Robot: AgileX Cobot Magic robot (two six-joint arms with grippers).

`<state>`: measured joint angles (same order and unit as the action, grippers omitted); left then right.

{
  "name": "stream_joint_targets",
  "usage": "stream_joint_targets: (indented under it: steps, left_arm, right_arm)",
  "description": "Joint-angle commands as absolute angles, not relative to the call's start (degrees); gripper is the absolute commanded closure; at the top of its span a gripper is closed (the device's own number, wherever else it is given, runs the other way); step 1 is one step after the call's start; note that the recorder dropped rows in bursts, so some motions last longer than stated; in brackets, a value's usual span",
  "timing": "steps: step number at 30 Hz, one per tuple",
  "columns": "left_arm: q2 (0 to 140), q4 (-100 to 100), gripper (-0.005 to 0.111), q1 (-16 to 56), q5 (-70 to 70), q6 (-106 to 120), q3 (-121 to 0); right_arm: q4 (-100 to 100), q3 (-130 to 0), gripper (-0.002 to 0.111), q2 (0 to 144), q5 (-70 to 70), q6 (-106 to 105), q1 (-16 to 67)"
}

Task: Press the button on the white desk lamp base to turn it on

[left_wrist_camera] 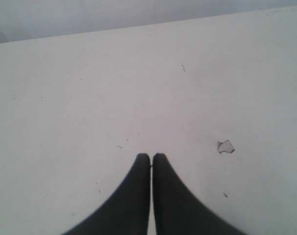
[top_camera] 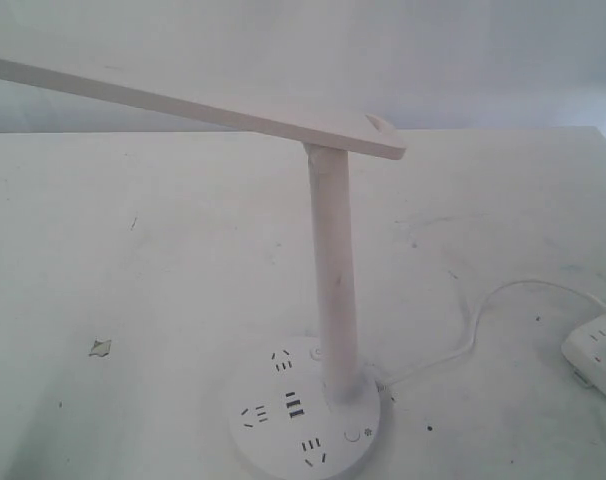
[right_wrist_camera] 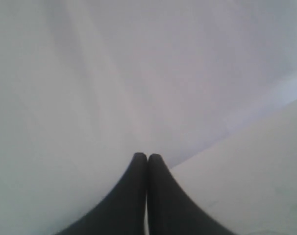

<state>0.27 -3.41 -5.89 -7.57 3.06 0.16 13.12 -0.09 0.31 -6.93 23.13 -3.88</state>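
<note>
Table (top_camera: 163,240): white, wide and flat, with a pale wall (top_camera: 403,60) behind it.
Left gripper (left_wrist_camera: 151,156): its two dark jaws are pressed together with nothing between them. It hangs over bare table and touches nothing. I think shut jaws make one blunt tip, good for poking a tiny thing.
Chipped spot (left_wrist_camera: 226,146): a small flake mark on the table, near the left gripper and well left of the lamp.
White desk lamp (top_camera: 335,310): it stands upright near the front edge of the table, so I think it is easy to reach. Its long flat head (top_camera: 183,100) sticks out to the left from the top of the pole (top_camera: 329,210).
White desk lamp base (top_camera: 273,442): a round disc lying flat on the table, with dark socket slots (top_camera: 281,360) on top.
Button (top_camera: 354,435): a tiny ring on the front of the base, just in front of the pole's foot. Nothing touches it yet.
Cord (top_camera: 463,345): thin and white, it curls from the base off to the right. I guess it brings power.
Power strip (top_camera: 595,360): a white block at the right edge.
Right gripper (right_wrist_camera: 147,156): its jaws are pressed together too and hold nothing. It points mostly at the wall, and I cannot see the lamp from its view.
</note>
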Motion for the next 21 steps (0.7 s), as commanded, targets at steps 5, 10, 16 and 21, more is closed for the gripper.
stream_joint_targets:
  steps: [5, 10, 16, 21]
  left_arm:
    - [0.0, -3.8, 0.106, -5.5, -7.3, 2.9, 0.0]
    - [0.0, -3.8, 0.106, -5.5, -7.3, 2.9, 0.0]
    - [0.0, -3.8, 0.106, -5.5, -7.3, 2.9, 0.0]
    - [0.0, -3.8, 0.106, -5.5, -7.3, 2.9, 0.0]
  right_arm:
    - [-2.6, -2.6, 0.108, 0.0, -11.7, 31.3, -4.0]
    - [-30.6, -12.0, 0.108, 3.2, -9.5, 44.3, -4.0]
    - [-64.3, -21.1, 0.108, 16.9, -22.7, 65.7, -4.0]
    - [-84.5, -27.1, 0.108, 31.5, -29.1, 78.1, -4.0]
